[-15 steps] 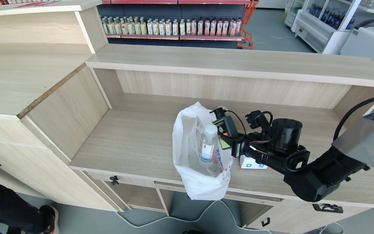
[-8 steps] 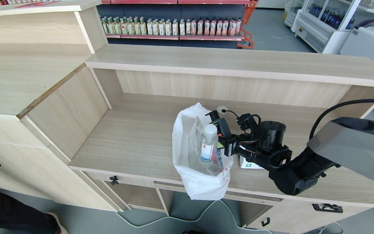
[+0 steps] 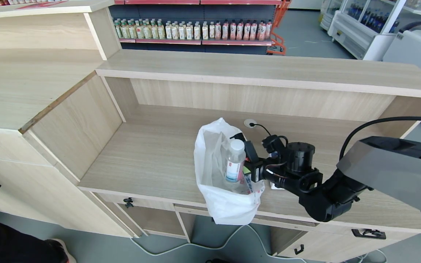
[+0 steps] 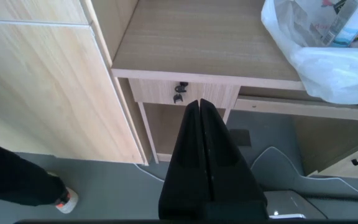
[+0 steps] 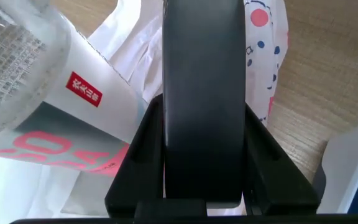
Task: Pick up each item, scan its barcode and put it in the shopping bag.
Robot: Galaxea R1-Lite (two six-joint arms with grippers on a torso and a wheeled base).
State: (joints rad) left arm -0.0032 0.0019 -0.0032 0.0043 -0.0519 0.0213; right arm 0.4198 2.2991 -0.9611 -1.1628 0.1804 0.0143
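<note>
Bagging step: right gripper at the shopping bag mouth, beside the water bottle inside — its jaws partly open around a dark item, left gripper jaws closed, empty — next calls for a snag-free withdrawal.

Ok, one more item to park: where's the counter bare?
Bare: counter left of the shopping bag to the side wall, and behind it by the cable hole. Crowded: right of the bag, with the right hand and white box.

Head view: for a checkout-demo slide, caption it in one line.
Right gripper at the mouth of a white plastic shopping bag holding a clear white-capped bottle, on a light wooden counter.
</note>
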